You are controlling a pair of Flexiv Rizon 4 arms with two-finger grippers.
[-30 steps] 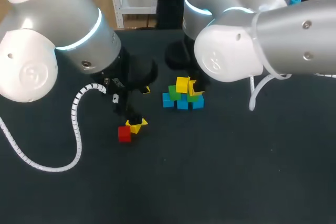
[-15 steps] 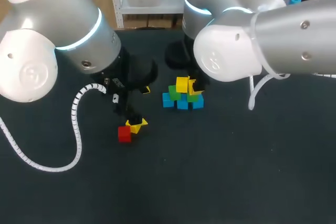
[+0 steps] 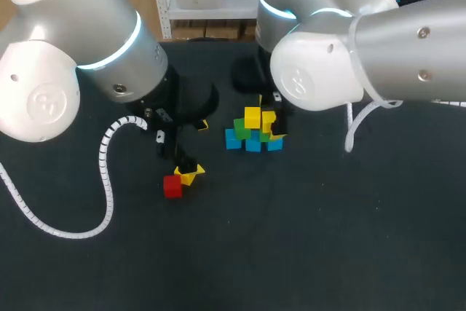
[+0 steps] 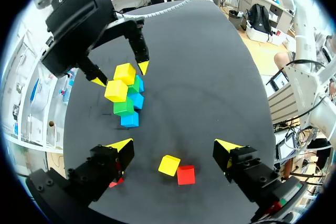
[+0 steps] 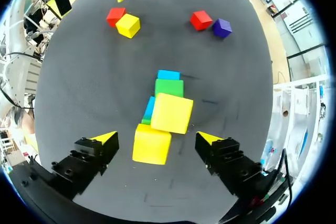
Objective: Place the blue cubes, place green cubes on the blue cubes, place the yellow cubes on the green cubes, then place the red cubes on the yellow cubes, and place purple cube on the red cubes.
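Observation:
The cube stack stands mid-table: blue cubes (image 3: pixel 253 144) at the base, green cubes (image 3: pixel 242 128) on them, two yellow cubes (image 3: pixel 253 116) on top. My right gripper (image 3: pixel 272 120) hangs open over the stack; one top yellow cube (image 5: pixel 151 144) sits between its fingers without touching them, the other yellow cube (image 5: pixel 171 113) just ahead. My left gripper (image 4: pixel 175 148) is open above a loose yellow cube (image 4: pixel 169 164) and a red cube (image 4: pixel 185 174). A second red cube (image 5: pixel 200 20) and the purple cube (image 5: pixel 221 27) lie together beyond the stack.
The white coiled cable (image 3: pixel 105 172) of my left arm loops over the table's left part. My left arm covers the second red cube and the purple cube in the head view. Dark table surface (image 3: pixel 328 238) stretches in front and to the right.
My right gripper has spread its fingers and let go of the yellow cube, which now rests on the stack. The left arm has stayed where it was.

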